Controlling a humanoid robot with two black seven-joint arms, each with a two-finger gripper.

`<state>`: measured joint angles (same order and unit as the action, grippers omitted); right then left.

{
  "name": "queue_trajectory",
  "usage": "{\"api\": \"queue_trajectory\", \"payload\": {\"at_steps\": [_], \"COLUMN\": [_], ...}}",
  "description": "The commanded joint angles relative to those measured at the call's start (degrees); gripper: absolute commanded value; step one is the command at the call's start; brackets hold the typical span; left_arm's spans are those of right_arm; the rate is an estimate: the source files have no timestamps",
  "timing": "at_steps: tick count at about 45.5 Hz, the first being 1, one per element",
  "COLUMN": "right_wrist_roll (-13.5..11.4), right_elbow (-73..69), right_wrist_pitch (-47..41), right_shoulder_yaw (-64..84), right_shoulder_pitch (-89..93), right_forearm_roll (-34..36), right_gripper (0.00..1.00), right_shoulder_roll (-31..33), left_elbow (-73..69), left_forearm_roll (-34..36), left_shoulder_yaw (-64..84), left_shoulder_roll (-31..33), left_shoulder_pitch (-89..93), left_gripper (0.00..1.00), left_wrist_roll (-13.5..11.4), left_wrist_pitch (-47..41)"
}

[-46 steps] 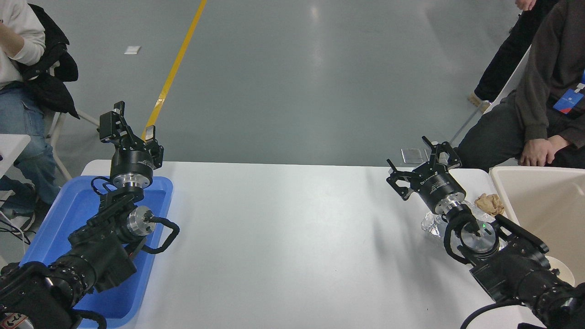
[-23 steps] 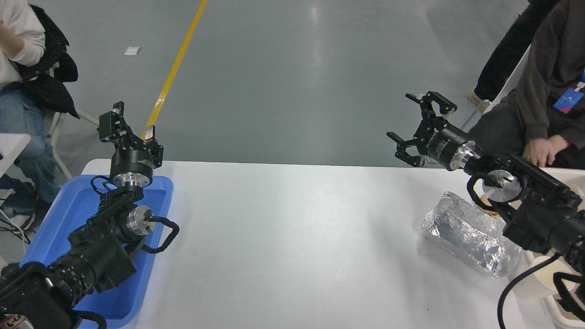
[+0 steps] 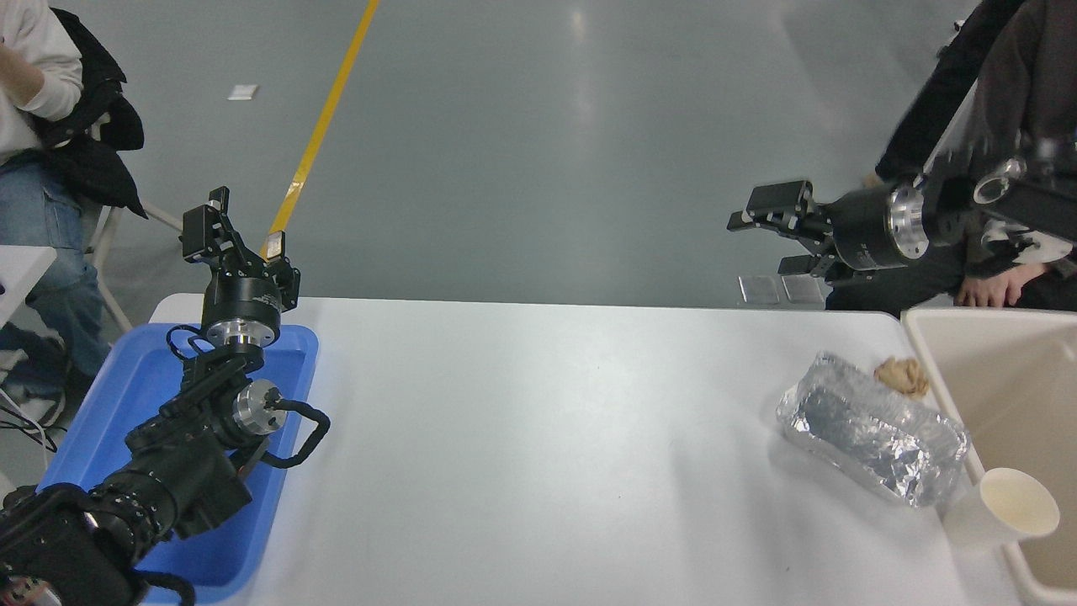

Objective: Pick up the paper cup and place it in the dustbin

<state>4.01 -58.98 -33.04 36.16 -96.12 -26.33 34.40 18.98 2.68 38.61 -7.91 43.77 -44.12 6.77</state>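
Paper cup (image 3: 1001, 510), small, cream-white and tapered, stands upright at the desk's (image 3: 538, 438) four o'clock corner touching the beige bin (image 3: 925, 337) (likely light and crushable, best pinched gently mid-wall), while the right tool (image 3: 778, 240) hangs spread, empty.

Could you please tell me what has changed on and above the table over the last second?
The right gripper rose higher beyond the foil tray and turned, open and empty; it now hangs beyond the table's far edge. That uncovered the paper cup, upright beside the dustbin. Tray, brown wad and the parked left gripper stayed put.
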Motion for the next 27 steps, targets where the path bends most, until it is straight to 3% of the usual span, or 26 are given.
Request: {"api": "queue_trajectory", "payload": {"at_steps": [1, 13, 21, 27], "right_wrist_roll": [0.4, 0.6, 0.5, 0.4], "right_elbow": [-17.5, -31.6, -33.7, -34.3], "right_wrist_pitch": [0.0, -0.3, -4.2, -5.9], "right_shoulder_yaw": [29.6, 37.3, 37.5, 37.6], "right_shoulder_pitch": [-23.7, -37.5, -42.4, -44.1], "right_forearm_roll": [-1.9, 1.3, 9.2, 10.5], "right_gripper": [1.0, 1.0, 1.0, 1.0], "right_shoulder_roll": [-5.2, -15.9, -21.5, -24.1], "left_elbow": [0.0, 0.0, 0.0, 0.0], "left_forearm_roll": [0.0, 0.0, 0.0, 0.0], "left_shoulder_yaw": [0.0, 0.0, 0.0, 0.0], "left_shoulder_roll": [0.0, 0.0, 0.0, 0.0], "left_shoulder_pitch": [0.0, 0.0, 0.0, 0.0], "left_gripper": [1.0, 1.0, 1.0, 1.0], "left_wrist_roll": [0.0, 0.0, 0.0, 0.1], "left_wrist_pitch": [0.0, 0.0, 0.0, 0.0]}}
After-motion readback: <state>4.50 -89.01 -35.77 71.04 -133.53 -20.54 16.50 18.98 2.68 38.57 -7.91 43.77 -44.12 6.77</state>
